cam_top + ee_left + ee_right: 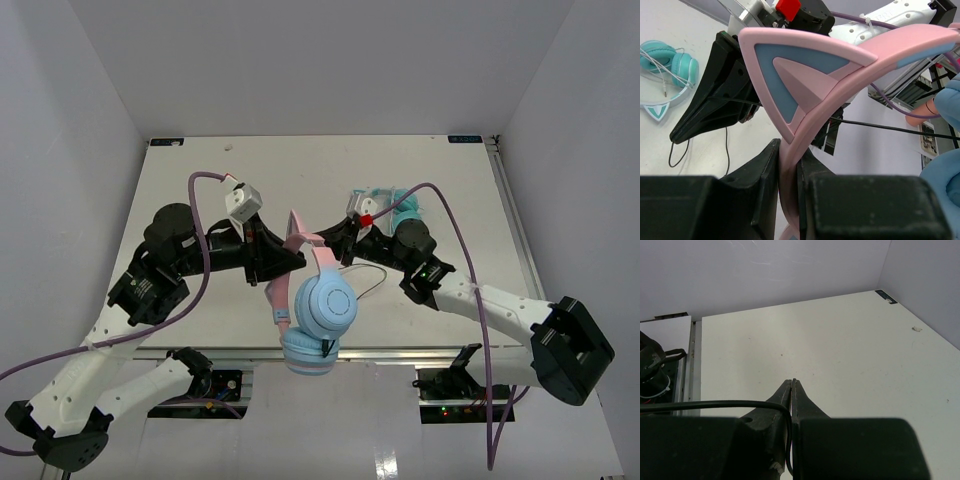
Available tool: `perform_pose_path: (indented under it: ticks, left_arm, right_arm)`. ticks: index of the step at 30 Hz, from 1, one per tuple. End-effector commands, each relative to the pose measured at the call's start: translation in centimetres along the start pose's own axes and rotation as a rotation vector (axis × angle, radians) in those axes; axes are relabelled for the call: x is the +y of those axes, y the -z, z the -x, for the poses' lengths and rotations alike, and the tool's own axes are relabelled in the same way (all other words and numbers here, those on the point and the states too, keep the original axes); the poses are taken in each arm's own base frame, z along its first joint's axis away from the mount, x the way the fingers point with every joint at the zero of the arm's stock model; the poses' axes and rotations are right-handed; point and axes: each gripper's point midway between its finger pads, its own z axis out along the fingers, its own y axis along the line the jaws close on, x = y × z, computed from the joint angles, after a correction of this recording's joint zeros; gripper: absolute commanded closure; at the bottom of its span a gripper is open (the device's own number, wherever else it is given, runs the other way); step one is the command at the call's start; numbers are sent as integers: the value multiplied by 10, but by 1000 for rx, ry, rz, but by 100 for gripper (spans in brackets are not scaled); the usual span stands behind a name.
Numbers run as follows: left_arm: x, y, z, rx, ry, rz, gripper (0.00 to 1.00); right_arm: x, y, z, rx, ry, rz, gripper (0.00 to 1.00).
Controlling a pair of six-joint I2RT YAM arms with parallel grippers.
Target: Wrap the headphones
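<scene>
The headphones hang above the table's near middle: a pink cat-ear headband (312,252) with two light-blue ear cups (325,303) dangling below it. My left gripper (297,263) is shut on the headband (865,60) just under a cat ear (795,75), and the band is pinched between its fingers (789,165). My right gripper (333,243) faces it from the right, shut on the thin black cable (715,403), which runs in from the left and down between the closed fingers (792,382). A loop of the cable (372,285) trails over the table.
A second, teal-cupped pair of headphones (395,205) with a white cord lies on the table behind the right arm, also seen on the left in the left wrist view (667,60). White walls close in the table on three sides. Purple hoses arc over both arms.
</scene>
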Motion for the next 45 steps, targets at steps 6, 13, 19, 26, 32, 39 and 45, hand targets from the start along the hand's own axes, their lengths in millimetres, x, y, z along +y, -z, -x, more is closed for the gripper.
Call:
perform_pose_path:
  ticks: [6, 13, 19, 26, 32, 39, 45]
  left_arm:
    - [0, -2, -31, 99, -16, -59, 100]
    - [68, -18, -69, 258, 6, 204, 100]
    - [115, -21, -77, 309, -59, 440, 100]
    - [166, -11, -85, 357, -82, 746, 100]
    - [198, 8, -88, 386, -76, 976, 100]
    - [210, 27, -74, 339, -79, 1128, 100]
    - [218, 33, -78, 356, -83, 1193, 100]
  right_arm:
    - [-36, -5, 36, 70, 60, -120, 92]
    - [-67, 12, 63, 230, 106, -202, 92]
    - [-69, 28, 69, 379, 94, -222, 92]
    - [-62, 30, 62, 447, 33, -194, 92]
    - [-42, 27, 59, 444, -38, -107, 92]
    - [-31, 29, 53, 462, -81, -82, 92]
    - [-18, 31, 58, 438, -102, -50, 92]
